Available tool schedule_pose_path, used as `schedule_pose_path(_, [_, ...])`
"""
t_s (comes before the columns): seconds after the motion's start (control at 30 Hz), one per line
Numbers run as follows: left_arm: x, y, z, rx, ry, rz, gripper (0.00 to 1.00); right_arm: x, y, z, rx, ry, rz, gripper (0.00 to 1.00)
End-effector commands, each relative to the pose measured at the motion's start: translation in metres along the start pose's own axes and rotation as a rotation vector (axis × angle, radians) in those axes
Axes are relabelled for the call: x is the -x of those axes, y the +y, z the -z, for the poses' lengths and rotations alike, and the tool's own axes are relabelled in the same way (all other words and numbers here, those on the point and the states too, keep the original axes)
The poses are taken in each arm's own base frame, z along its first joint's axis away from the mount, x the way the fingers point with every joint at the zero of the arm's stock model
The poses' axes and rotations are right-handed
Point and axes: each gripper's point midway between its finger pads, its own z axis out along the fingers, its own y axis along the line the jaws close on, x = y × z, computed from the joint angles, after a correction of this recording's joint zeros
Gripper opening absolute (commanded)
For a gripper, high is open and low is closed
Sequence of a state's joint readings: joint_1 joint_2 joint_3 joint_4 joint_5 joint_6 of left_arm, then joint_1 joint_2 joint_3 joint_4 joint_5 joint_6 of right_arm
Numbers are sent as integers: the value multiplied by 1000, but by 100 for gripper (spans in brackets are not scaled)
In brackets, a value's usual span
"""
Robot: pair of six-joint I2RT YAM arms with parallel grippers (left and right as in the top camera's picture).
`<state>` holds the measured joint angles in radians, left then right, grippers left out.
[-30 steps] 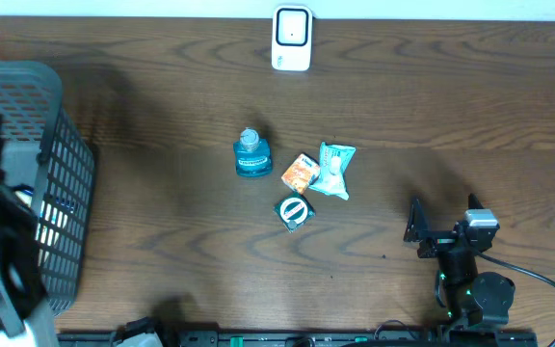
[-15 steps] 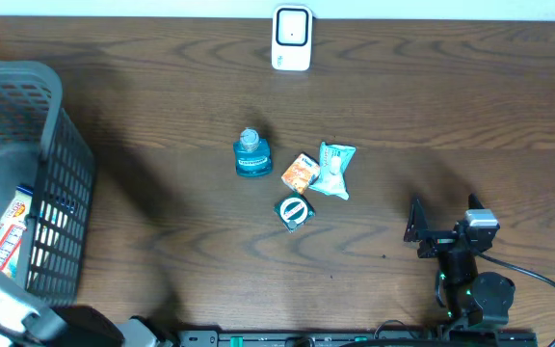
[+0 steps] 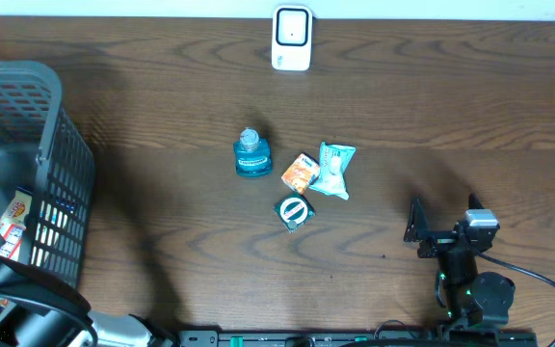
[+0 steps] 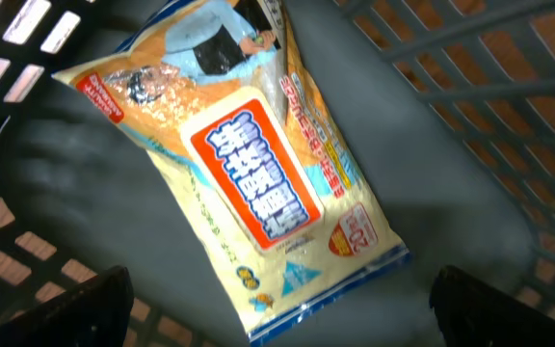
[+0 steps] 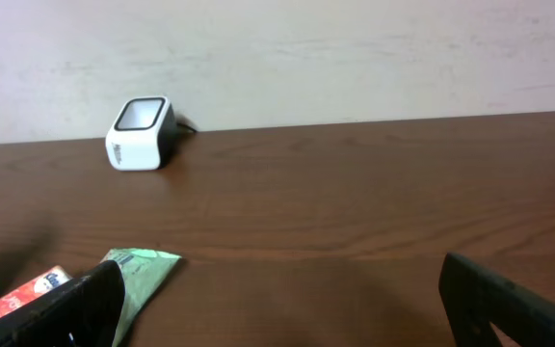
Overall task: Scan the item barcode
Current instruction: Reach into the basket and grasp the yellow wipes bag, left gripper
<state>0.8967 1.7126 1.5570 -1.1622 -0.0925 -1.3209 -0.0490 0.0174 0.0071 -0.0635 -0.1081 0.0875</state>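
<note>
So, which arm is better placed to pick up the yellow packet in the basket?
Left, probably. The left gripper is open directly above the yellow packet, inside the basket. The right gripper, also open, sits on the opposite side of the scene, far from the basket.

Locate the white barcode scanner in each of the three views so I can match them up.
Overhead: the white scanner sits at the top centre of the picture.
Left wrist: not in it; this view looks only into the basket.
Right wrist: the scanner is at the upper left.
Shared landmark: the pale green packet, seen in the overhead and right wrist views.
</note>
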Motion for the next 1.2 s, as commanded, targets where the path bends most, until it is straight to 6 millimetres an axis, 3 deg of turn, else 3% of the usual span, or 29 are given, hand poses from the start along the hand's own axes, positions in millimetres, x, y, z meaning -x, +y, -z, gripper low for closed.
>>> schedule_pose_path(0.0, [7, 4, -18, 63, -41, 19, 98, -1, 1, 0, 6, 2, -9, 99])
schedule_pose_path(0.2, [0, 15, -52, 177, -21, 0, 98, -1, 1, 0, 6, 2, -9, 99])
schedule_pose_path(0.83, [-8, 54, -121, 244, -35, -16, 100, -1, 1, 0, 6, 2, -9, 99])
schedule_pose_path(0.97, [-7, 54, -120, 241, -30, -66, 70, -1, 1, 0, 6, 2, -9, 99])
schedule_pose_path(1.07, [-4, 43, -110, 194, -34, -120, 29, -1, 1, 0, 6, 2, -9, 99])
schedule_pose_path(1.17, [2, 28, -91, 121, -49, -168, 13, -1, 1, 0, 6, 2, -9, 99])
